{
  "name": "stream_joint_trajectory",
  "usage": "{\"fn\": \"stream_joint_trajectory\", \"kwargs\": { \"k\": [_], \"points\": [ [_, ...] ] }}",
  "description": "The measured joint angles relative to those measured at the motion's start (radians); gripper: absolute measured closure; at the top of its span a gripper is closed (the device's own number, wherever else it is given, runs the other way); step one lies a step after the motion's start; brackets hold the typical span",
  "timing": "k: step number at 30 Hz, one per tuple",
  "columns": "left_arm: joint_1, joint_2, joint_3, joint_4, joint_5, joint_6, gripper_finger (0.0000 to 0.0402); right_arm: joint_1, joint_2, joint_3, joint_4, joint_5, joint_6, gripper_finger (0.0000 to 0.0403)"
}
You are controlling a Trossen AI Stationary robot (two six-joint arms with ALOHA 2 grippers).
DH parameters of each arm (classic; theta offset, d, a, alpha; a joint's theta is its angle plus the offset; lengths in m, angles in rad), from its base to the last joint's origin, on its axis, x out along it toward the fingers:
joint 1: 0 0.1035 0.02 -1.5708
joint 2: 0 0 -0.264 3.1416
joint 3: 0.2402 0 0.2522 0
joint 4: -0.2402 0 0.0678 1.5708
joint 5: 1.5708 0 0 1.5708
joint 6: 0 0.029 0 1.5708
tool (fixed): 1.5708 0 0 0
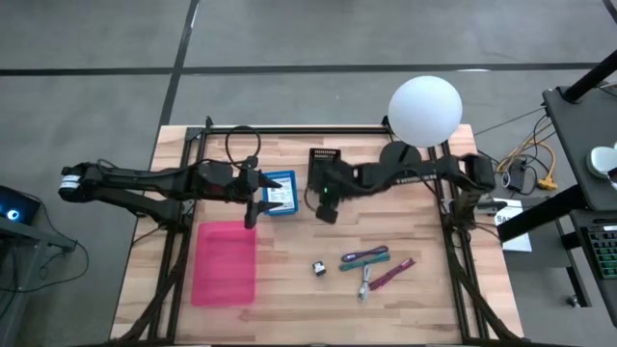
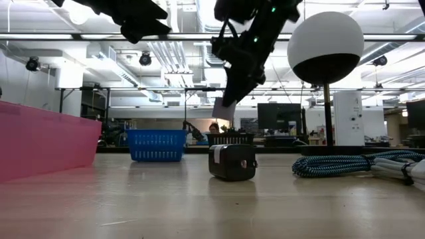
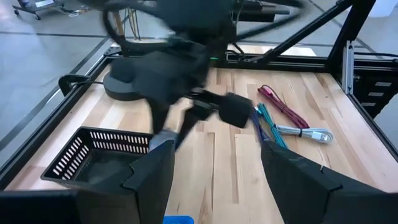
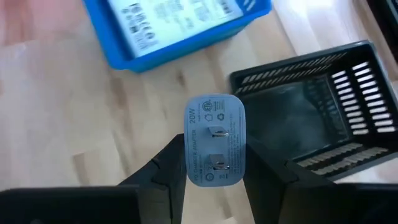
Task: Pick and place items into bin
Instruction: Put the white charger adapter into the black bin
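My right gripper (image 4: 216, 163) hovers above the table between the blue bin (image 1: 278, 177) and the black basket (image 1: 328, 157), shut on a pale-blue charger plug (image 4: 214, 146) with two silvery prongs. A white printed packet (image 4: 174, 12) lies in the blue bin. My left gripper (image 3: 214, 177) is open and holds nothing; it stands at the blue bin's left side (image 1: 253, 204). Teal and purple strips (image 1: 364, 255), a magenta strip (image 1: 391, 275), a silvery piece (image 1: 364, 285) and a small dark block (image 1: 319, 268) lie flat on the wood. My right gripper pinches the charger plug by its two narrow sides (image 4: 191, 158) between the two fingers (image 4: 165, 177), with the pronged face turned toward the wrist camera. The fingers slant down from above. The plug (image 2: 224, 109) is lifted clear of the table.
A pink tray (image 1: 227, 260) lies at the near left. The white ball lamp (image 1: 424, 111) stands on its dark base at the far right, with a braided cable (image 2: 332, 164) beside it. Black frame rails run along the table's edges. Bare wood lies between tray and strips.
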Motion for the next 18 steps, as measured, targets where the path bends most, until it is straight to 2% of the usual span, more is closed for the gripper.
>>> {"fn": "stream_joint_trajectory", "kwargs": {
  "k": [3, 9, 11, 14, 18],
  "points": [
    [0.000, -0.003, 0.000, -0.001, 0.000, 0.000, 0.0178, -0.066, 0.000, -0.001, 0.012, -0.060, -0.037, 0.0292],
    [0.000, -0.007, 0.002, -0.064, -0.004, -0.028, 0.0178, -0.182, 0.000, -0.002, 0.002, -0.107, -0.112, 0.0292],
    [0.000, -0.007, 0.002, -0.078, -0.004, -0.050, 0.0178, -0.216, 0.000, -0.002, 0.002, -0.160, -0.142, 0.0292],
    [0.000, -0.007, 0.002, -0.093, -0.005, -0.052, 0.0178, -0.248, 0.001, -0.002, -0.001, -0.233, -0.179, 0.0289],
    [0.000, -0.007, 0.002, -0.093, -0.005, -0.051, 0.0178, -0.265, 0.004, -0.003, -0.021, -0.241, -0.247, 0.0291]
  ]
}}
